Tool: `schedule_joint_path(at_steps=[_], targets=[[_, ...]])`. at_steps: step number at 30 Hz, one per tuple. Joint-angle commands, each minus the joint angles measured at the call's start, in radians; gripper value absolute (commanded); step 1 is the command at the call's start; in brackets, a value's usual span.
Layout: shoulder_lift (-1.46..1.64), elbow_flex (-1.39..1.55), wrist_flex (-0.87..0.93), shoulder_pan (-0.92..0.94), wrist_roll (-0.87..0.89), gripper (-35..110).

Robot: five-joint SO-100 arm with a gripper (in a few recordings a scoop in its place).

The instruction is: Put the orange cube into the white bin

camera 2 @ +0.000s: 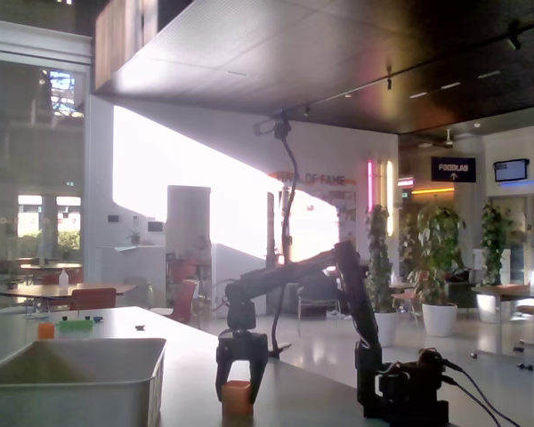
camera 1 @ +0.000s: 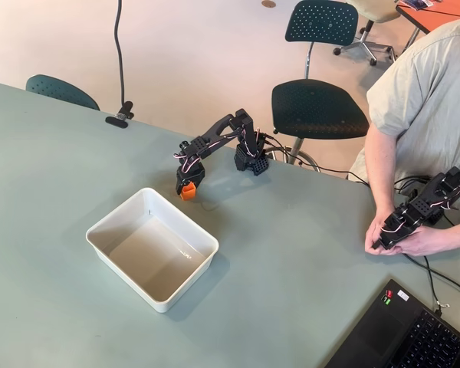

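The black arm (camera 1: pixel 222 134) stands near the far edge of the table (camera 1: pixel 307 245). It bends down so the gripper (camera 1: pixel 187 186) points at the tabletop. In the fixed view the gripper (camera 2: pixel 238 384) has one finger on each side of the cube (camera 2: pixel 237 398). The fingers look like they are pressing on the cube's sides, and the cube sits down low at the tabletop. I cannot tell if it is lifted a tiny bit.

From overhead the cube (camera 1: pixel 188 191) shows as a small orange spot under the gripper. It is just beside the far corner of the bin (camera 1: pixel 107 220) but outside it. A thin strip of table lies between the cube and the rim.

The bin lies turned at an angle, with one long side toward the arm. Its inside is bare. In the fixed view the bin (camera 2: pixel 71 387) is at the left, and its rim stands higher than the cube.

There is lots of open table around the bin, to the left and in front. A laptop (camera 1: pixel 414 337) sits at the near right corner, well apart from the bin.
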Motion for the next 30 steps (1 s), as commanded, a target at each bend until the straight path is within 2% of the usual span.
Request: schedule_joint_path(at_steps=[1,10,20,30], targets=[[0.008,-0.031,-0.002,-0.002,-0.005,34],[0.008,-0.032,-0.003,-0.005,-0.006,28],[0.028,-0.035,-0.003,0.003,-0.005,28],[0.201,-0.147,0.015,0.046,-0.003,28]])
